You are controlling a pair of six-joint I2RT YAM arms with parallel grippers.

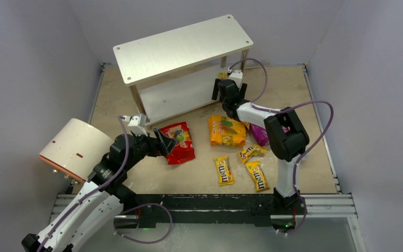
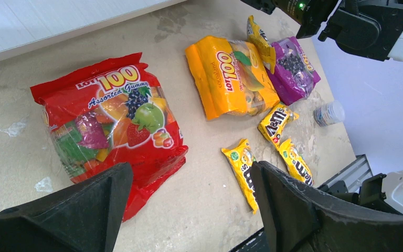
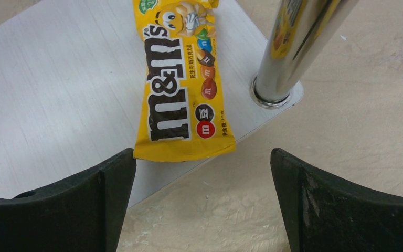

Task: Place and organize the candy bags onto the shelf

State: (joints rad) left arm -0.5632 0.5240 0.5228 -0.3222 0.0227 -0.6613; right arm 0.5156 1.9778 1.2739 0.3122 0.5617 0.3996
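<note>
1. The right wrist view best shows a yellow M&M's packet [image 3: 181,89] lying flat on the shelf's lower board [image 3: 47,94], just beside a shiny metal post [image 3: 294,47].
2. That packet's long axis runs inward from the board's edge, and the brown logo reads along it. Its sealed end sits at the edge, in front of the right gripper [image 3: 202,155], whose jaws are spread and empty.
3. Only the left wrist view shows a small whitish container [image 2: 329,113] near the purple bag [image 2: 294,68]. It also shows another yellow packet [image 2: 260,42] propped between that bag and the orange-yellow bag [image 2: 231,84].
4. From above, the shelf [image 1: 183,44] stands toward the bench's far-left corner, its long axis roughly along the far edge and slightly skewed.
5. The red bag [image 1: 180,142] lies flat in front of the shelf, long axis near to far. Its glossy "LOT 100 Assorted Gummy" heading, printed above pictured fruit, is at the end toward the shelf.
6. The left gripper [image 1: 162,143] is at the red bag's near-left side, jaws spread wide and holding nothing.
7. The orange-yellow bag lies just right of the red one, and the purple bag lies beyond it toward the right edge.
8. Three M&M's packets [image 1: 224,170] lie toward the near edge, two running roughly near to far and one slanted.
</note>
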